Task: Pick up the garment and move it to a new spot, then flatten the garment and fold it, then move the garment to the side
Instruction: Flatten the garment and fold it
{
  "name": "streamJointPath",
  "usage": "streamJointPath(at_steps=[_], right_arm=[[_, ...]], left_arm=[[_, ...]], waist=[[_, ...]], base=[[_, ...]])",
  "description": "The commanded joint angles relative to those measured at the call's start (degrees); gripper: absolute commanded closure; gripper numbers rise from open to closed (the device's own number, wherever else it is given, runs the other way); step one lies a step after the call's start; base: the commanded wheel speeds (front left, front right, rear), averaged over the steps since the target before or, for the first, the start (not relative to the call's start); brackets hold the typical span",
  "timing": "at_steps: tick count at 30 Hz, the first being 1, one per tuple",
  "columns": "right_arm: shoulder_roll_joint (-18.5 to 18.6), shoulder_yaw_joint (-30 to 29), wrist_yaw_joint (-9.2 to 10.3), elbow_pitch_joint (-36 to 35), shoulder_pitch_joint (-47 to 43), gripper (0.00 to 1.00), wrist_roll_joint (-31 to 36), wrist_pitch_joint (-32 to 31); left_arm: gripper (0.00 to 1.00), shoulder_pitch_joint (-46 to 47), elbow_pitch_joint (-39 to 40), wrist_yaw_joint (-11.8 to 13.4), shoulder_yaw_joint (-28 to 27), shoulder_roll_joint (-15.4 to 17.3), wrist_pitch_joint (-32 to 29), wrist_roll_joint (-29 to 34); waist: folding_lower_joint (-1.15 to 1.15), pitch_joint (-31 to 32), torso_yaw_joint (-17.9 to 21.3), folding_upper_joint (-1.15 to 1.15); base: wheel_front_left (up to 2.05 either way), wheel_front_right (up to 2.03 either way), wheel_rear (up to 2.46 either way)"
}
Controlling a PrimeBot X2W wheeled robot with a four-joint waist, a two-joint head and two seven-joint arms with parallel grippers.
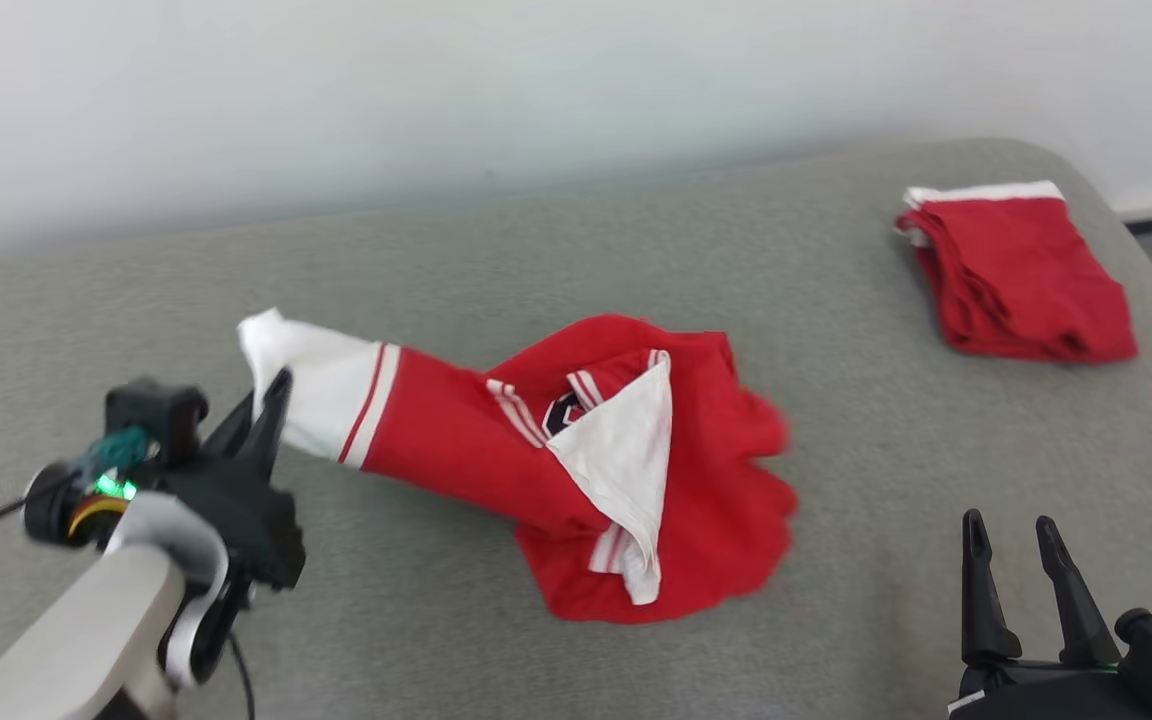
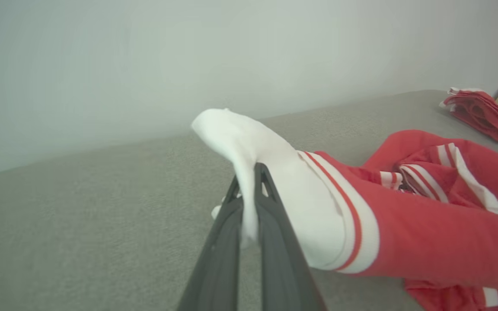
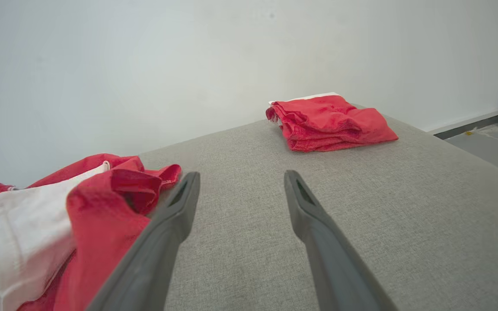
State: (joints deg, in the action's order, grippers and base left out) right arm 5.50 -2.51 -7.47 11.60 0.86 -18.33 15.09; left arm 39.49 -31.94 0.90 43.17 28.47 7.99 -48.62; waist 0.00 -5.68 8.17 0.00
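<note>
Grey woven cloth covers the wide padded surface (image 1: 536, 230), with a pale wall (image 1: 436, 100) behind it. Well to the left of the folded red pile (image 1: 1026, 275), and nearer the robot, lies the garment (image 1: 706, 480). It is a red top with white striped trim, crumpled in a heap with one sleeve (image 1: 436, 430) drawn out away from the pile. It looks light, limp and thin, so it should sag and trail from any single hold. It is unlikely to slide much on the rough weave, and a firm pinch should do it no harm. Its edges and seams seem the best places to take it, two at once for spreading. The left claw (image 2: 249, 172), farthest from the pile, is pinched tight on the sleeve's white cuff (image 2: 240, 138), holding it up off the surface. The right claw (image 3: 240, 177), on the robot's side of the pile, stands wide apart and holds nothing.
</note>
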Motion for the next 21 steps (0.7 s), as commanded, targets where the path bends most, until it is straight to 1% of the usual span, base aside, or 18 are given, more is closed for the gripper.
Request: streamJointPath(at_steps=[1,5,6,10,13,17,21], right_arm=[[0.0,-0.37,-0.07,-0.27,-1.04,0.0,0.32,0.03],[-0.12,-0.78,-0.07,-0.73,-1.8,0.0,0.52,-0.15],[-0.12,-0.78,-0.07,-0.73,-1.8,0.0,0.52,-0.15],[-0.17,-0.98,-0.07,-1.2,-2.21,0.0,0.78,-0.59],[0.04,-1.09,-0.07,-1.58,-2.26,0.0,0.84,-0.91],[0.44,-1.37,-0.07,-2.14,-2.44,0.0,0.86,-1.29],[0.69,-1.46,-0.07,-2.49,-2.71,0.0,0.84,-1.86]], left_arm=[[1.0,-3.69,3.15,1.96,-0.83,1.92,0.5,-0.78],[1.0,-11.35,10.53,6.78,-3.38,5.18,1.49,-3.45],[1.0,-11.35,10.53,6.78,-3.38,5.18,1.49,-3.45],[1.0,-19.5,16.0,11.03,-5.83,7.44,3.06,-6.39],[1.0,-24.97,18.56,13.37,-7.22,8.09,4.25,-8.02],[1.0,-30.62,20.48,15.36,-8.15,7.44,5.34,-9.71],[1.0,-33.45,19.81,15.59,-7.36,5.56,5.99,-9.71]], waist=[[0.0,2.99,-5.18,0.0],[0.0,3.34,-7.04,0.0],[0.0,3.34,-7.04,0.0],[0.0,3.46,-8.24,0.0],[0.0,3.47,-8.69,0.0],[0.0,3.45,-9.04,0.0],[0.0,3.47,-9.26,0.0]], base=[[0.0,0.0,0.0],[0.0,0.0,0.0],[0.0,0.0,0.0],[0.0,0.0,0.0],[0.0,0.0,0.0],[0.0,0.0,0.0],[0.0,0.0,0.0]])
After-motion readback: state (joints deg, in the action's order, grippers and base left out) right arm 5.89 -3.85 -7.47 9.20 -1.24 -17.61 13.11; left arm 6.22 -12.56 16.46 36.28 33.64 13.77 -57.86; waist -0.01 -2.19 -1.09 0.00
